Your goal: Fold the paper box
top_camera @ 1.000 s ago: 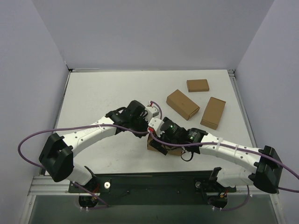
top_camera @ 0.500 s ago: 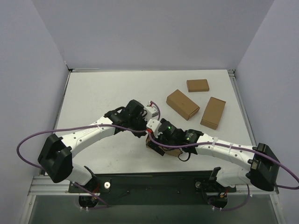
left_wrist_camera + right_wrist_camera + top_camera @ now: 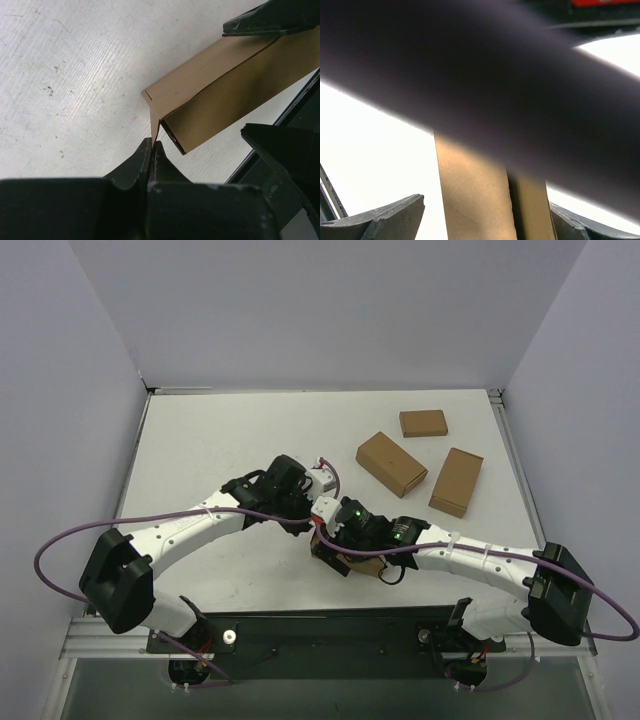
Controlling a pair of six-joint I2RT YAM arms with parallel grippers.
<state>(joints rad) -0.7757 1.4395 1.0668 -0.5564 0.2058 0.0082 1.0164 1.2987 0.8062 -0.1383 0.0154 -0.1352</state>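
Note:
The paper box (image 3: 220,85) is a partly folded brown cardboard piece held up above the white table near the front edge. In the top view it (image 3: 366,566) is mostly hidden under my right wrist. My left gripper (image 3: 152,146) is shut on a thin flap at the box's near corner; in the top view it (image 3: 316,520) sits just left of the box. My right gripper (image 3: 485,220) is open and straddles the box (image 3: 475,200). Its left finger (image 3: 390,220) stands apart from the cardboard. Its right finger (image 3: 580,227) is close beside it.
Three small ready-made brown boxes lie at the back right: one (image 3: 391,462), one (image 3: 423,423) and one (image 3: 456,481). The table's black front edge (image 3: 295,107) runs right beside the paper box. A dark blurred shape (image 3: 480,75) crosses the top of the right wrist view.
My right arm has moved slightly left and down over the paper box. My left gripper has shifted slightly left and keeps its hold on the flap.

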